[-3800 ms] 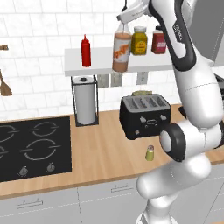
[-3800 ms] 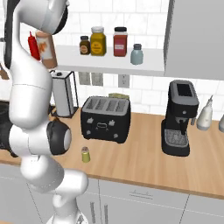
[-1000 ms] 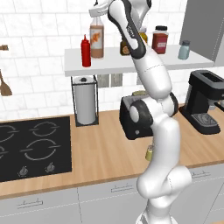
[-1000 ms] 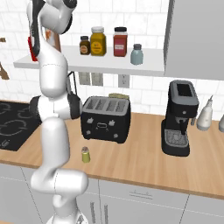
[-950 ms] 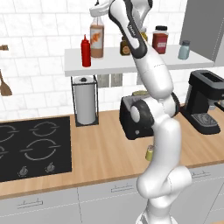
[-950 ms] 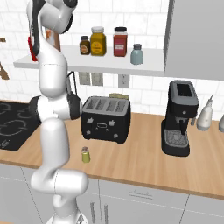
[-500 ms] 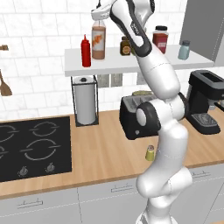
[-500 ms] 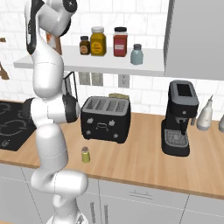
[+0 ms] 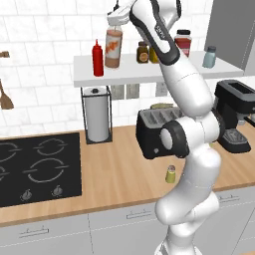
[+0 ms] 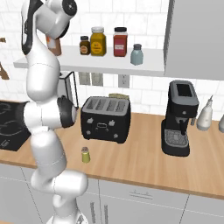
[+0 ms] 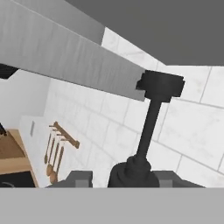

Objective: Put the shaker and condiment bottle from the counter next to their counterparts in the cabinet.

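The gripper (image 9: 115, 21) is up at the wall shelf, open around the neck of the condiment bottle (image 9: 113, 48), which is upright with its base at the shelf's top surface, just right of the red squeeze bottle (image 9: 97, 59); whether the base actually touches the cabinet cannot be told. In the hand view the bottle's black pour spout (image 11: 155, 107) rises between the two finger tips (image 11: 79, 179) (there is a clear gap between the left finger and its collar).

Much is hidden. In the right base view the arm's upper links cover the gripper, and the bottle shows as a mere sliver of orange-brown beside the arm. In the left base view the arm crosses the shelf and cuts off the middle spice jar, and it also masks part of the toaster (image 9: 158, 129).

Since half a second ago the bottle has moved right along the shelf and is a little farther from the red squeeze bottle; the shaker (image 9: 170, 174) has not moved.

Counted: one red squeeze bottle, one released condiment bottle, three spice jars (image 10: 98, 41) and one pale blue-grey shaker (image 10: 137, 54) on the shelf. On the counter (image 9: 109, 179): one yellow-green shaker in front of the toaster, one paper-towel holder (image 9: 97, 114) and one coffee machine (image 10: 179, 117).
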Controlling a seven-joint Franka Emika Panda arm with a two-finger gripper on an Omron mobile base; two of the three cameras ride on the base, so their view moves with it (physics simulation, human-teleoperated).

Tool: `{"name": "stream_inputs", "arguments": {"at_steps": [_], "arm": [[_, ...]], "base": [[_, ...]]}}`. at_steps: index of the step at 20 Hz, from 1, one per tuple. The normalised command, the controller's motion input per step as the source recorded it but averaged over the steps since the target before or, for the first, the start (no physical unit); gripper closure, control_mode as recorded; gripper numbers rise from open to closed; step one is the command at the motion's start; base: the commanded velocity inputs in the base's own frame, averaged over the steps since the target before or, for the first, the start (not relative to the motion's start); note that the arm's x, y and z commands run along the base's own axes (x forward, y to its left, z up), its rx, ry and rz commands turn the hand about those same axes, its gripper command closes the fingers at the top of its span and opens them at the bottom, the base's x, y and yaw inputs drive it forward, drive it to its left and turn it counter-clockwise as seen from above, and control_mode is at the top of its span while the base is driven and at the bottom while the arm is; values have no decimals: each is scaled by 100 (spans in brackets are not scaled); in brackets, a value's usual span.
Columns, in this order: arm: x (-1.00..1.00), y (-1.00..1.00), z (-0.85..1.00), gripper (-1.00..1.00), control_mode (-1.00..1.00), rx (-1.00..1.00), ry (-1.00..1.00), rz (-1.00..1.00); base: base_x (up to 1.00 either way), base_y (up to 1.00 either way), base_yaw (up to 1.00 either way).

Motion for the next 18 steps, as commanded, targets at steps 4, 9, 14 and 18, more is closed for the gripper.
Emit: {"name": "stream_inputs", "arguments": {"at_steps": [4,9,14,18], "arm": [[0,0,-52,-100,-100,0,-2,3],[0,0,-52,-100,-100,0,-4,3],[0,2,-45,-100,-100,0,-3,2],[0,0,-19,-100,-100,0,-3,0]], "base": [[0,0,0],[0,0,0],[0,0,0],[0,0,0]]}}
